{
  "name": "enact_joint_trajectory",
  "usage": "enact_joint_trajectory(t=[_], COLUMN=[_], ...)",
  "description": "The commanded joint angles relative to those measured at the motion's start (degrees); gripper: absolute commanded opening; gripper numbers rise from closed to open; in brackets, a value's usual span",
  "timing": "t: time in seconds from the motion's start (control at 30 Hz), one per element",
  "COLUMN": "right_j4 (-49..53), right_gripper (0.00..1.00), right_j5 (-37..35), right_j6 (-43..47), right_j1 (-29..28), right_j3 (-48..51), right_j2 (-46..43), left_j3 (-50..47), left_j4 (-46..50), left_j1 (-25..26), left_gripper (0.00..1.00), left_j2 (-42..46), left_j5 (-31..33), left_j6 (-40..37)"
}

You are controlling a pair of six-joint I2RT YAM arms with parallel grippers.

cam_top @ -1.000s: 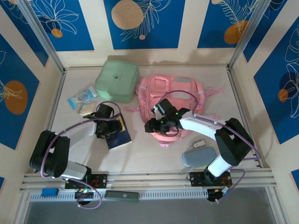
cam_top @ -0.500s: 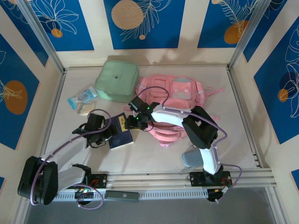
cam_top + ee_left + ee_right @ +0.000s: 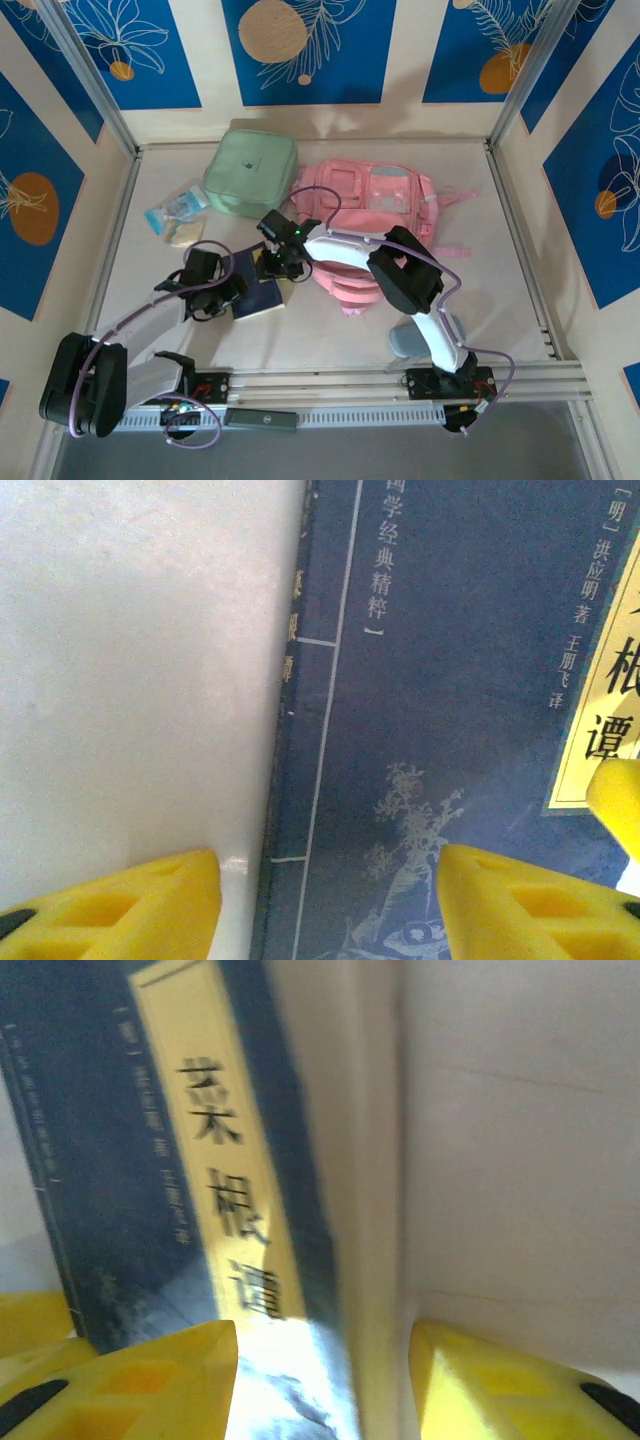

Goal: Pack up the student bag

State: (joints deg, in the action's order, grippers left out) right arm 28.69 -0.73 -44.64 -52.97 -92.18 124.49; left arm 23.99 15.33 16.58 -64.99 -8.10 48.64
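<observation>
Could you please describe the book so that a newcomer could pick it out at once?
Start at the big pink bag on the table. Just off its near-left corner lies the book. Nothing else on the table is dark blue, and its cover bears a yellow title strip of Chinese characters.

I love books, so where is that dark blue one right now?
Top view: the dark blue book lies on the table left of centre, beside the pink backpack.

Blue floral panels [image 3: 345, 60] surround the pale table [image 3: 320, 335].
</observation>
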Motion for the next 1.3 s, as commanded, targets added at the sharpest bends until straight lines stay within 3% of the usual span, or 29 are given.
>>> enact_joint_trajectory(t=[0.0,0.33,0.9,1.27], right_j4=[2.5,4.4,5.2,4.7], right_gripper=[0.47,0.40,0.33,0.26], right_j5=[1.3,2.3,5.4,6.8], right_j6=[1.2,2.5,3.7,4.1], right_j1=[-1.1,-1.4,-1.5,-1.2], right_j3=[-2.4,-3.7,-3.1,-3.4], right_j2=[1.1,-1.8,-6.8,-4.9], left_j3=[-1.7,-1.6,-1.0,-0.3], left_j4=[-7.7,-7.7,-5.3,-5.8], left_j1=[0.5,0.5,0.6,0.6], left_gripper=[0.56,0.48,0.46,0.46], left_j2=[-1.8,-1.3,-1.7,-2.3], left_j5=[-6.2,-7.2,-5.0,-5.8], left_j6=[1.0,0.8,-0.9,-0.8])
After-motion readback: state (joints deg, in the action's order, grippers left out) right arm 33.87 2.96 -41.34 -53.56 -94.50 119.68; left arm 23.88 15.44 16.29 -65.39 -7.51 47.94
